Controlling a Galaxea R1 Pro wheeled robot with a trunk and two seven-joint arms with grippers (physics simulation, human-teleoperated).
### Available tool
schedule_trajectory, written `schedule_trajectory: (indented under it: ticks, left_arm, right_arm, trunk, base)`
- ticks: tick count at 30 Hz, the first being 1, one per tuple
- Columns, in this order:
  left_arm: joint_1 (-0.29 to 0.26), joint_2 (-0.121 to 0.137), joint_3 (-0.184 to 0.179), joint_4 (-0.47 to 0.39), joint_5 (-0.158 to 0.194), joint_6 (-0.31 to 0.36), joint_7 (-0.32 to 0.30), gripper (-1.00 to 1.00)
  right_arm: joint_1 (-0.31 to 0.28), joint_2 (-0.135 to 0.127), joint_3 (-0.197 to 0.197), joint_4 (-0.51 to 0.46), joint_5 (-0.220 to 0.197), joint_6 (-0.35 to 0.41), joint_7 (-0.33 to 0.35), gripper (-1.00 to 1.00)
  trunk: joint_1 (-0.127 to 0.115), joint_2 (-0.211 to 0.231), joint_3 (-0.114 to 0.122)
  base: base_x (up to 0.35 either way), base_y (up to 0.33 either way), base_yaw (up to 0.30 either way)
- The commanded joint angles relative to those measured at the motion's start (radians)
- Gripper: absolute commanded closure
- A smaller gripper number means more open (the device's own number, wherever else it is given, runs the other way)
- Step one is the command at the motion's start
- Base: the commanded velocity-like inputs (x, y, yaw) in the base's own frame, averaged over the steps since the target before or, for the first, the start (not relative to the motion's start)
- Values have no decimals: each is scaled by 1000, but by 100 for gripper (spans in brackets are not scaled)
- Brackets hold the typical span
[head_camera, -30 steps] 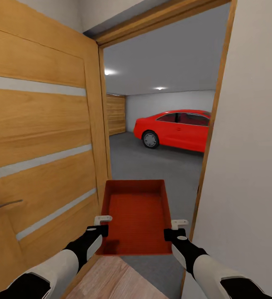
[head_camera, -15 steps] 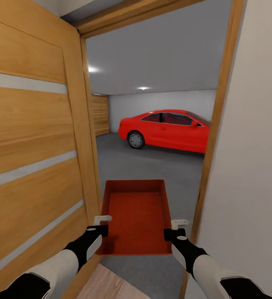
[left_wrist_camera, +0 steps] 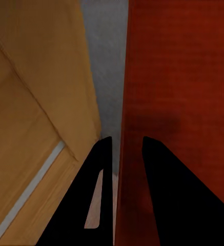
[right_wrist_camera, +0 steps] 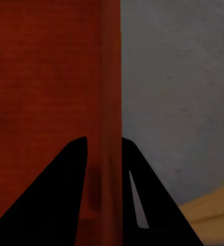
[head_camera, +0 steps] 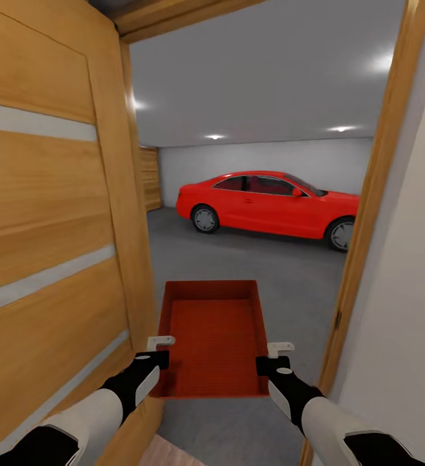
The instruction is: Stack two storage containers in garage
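The robot is rolling forward through the doorway, and the whole view is shifting with it. Compared with a second ago, the wooden door (head_camera: 50, 213) is sliding further to the side, the door handle is gone from sight, and only a small corner of the light wood floor is remaining at the bottom edge. More of the red car (head_camera: 267, 204) is now showing, including its front wheel.

The container (head_camera: 214, 336) is keeping the same place between the two arms, held level and in front of the robot, above the grey floor (head_camera: 284, 278) at the threshold. The left pincer (head_camera: 158, 350) is clamped on its left wall, one finger inside and one outside, as the left wrist view is showing (left_wrist_camera: 123, 154). The right pincer (head_camera: 272, 357) is clamped on the right wall in the same way (right_wrist_camera: 104, 148).

I judge that the carrying is nearly finished; the robot is entering the garage, and setting down is coming next. The door frame (head_camera: 368, 213) at the right is close, so the right arm could brush it.
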Motion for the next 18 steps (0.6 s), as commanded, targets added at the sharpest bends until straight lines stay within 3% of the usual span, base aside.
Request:
schedule_trajectory:
  ticks: [1, 18]
  left_arm:
    - [-1, 34, 53, -6, -23, -11, 20, 100]
    - [-1, 34, 53, -6, -23, -11, 20, 100]
  right_arm:
    - [0, 0, 5, 3, -10, -2, 6, 100]
    - [0, 0, 5, 3, -10, -1, 6, 100]
  trunk:
    - [1, -2, -2]
    - [1, -2, -2]
  base:
    - [286, 241, -276]
    - [286, 241, -286]
